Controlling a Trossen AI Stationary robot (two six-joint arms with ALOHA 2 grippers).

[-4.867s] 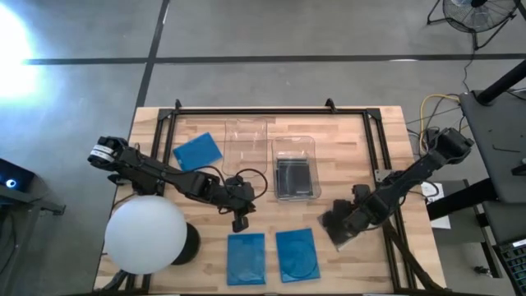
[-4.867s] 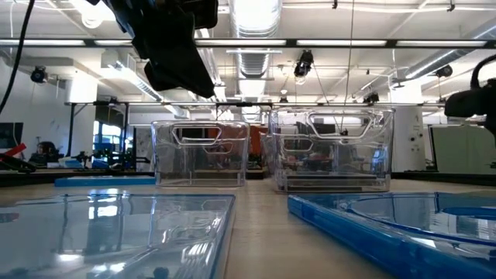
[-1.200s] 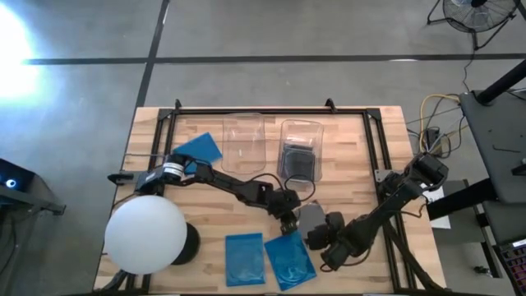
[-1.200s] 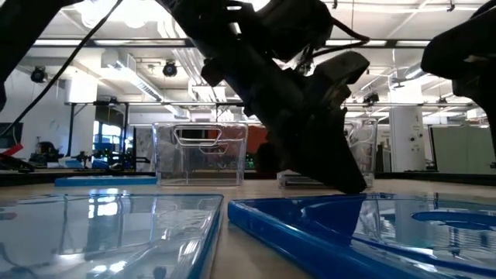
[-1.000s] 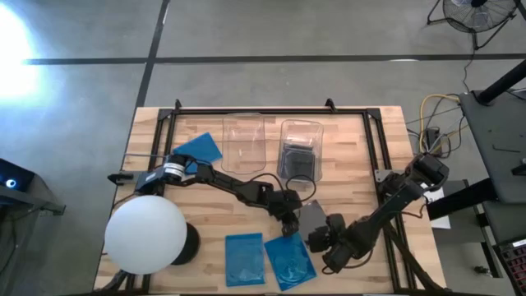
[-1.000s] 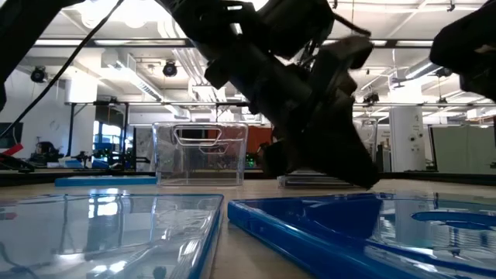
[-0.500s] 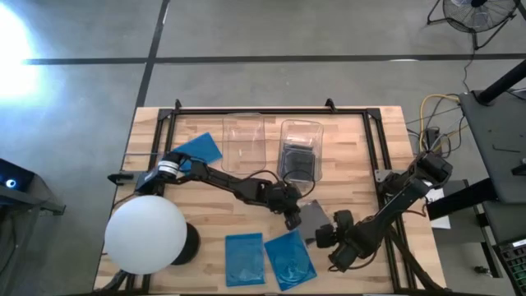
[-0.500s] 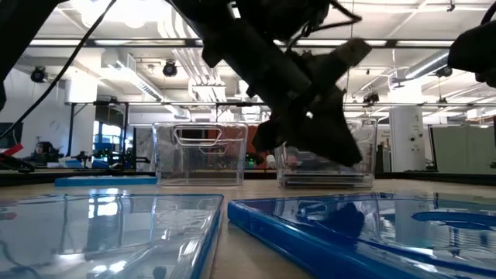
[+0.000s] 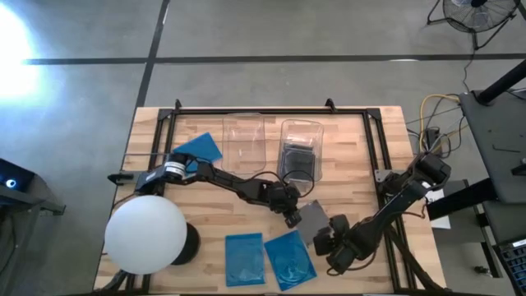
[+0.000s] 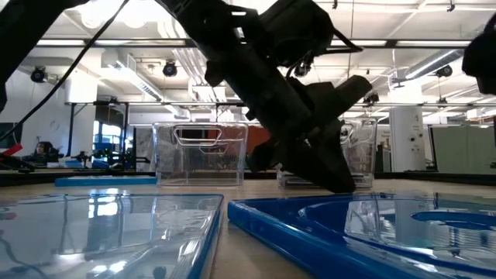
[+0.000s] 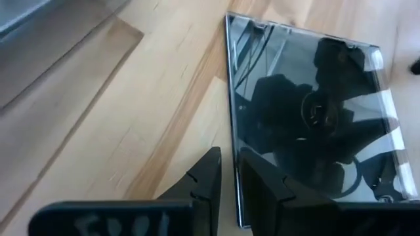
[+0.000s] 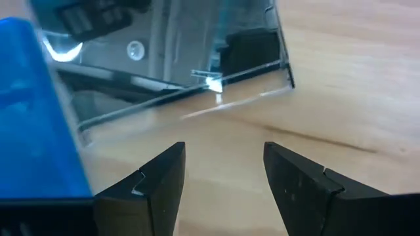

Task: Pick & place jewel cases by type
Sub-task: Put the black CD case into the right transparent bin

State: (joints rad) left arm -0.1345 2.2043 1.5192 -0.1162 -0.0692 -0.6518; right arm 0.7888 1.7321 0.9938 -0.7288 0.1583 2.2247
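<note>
High view. Wooden slatted surface (image 9: pixel 205 201) with a black frame rail. Left arm reaches from the left edge across to the middle; left gripper (image 9: pixel 291 218) sits at the corner of a dark grey glossy square jewel case (image 9: pixel 313 217) lying right of centre. Right arm comes in from the right edge; right gripper (image 9: pixel 322 241) is just beside that case, on its near-edge side. Two bright blue square jewel cases lie at the near edge: one flat and square-on (image 9: pixel 245 257), the other skewed (image 9: pixel 288 257), just beside it. A third blue case (image 9: pixel 198 150) lies toward the far left corner. Two clear rectangular plastic bins stand at the far edge: the left one (image 9: pixel 245 140) shows nothing inside, the right one (image 9: pixel 301 134) holds dark jewel cases (image 9: pixel 299 166). Big white ball (image 9: pixel 147 234) at the near left corner.

Low view. Blue cases fill the foreground; a dark arm hangs before the bins.

Left wrist view. Jaws nearly pressed together, only a thin slit between them, right at the dark case's edge; whether they pinch that edge, cannot tell.

Right wrist view. Jaws spread wide, nothing between them; the dark case lies ahead, flat on the surface, a blue case alongside.
</note>
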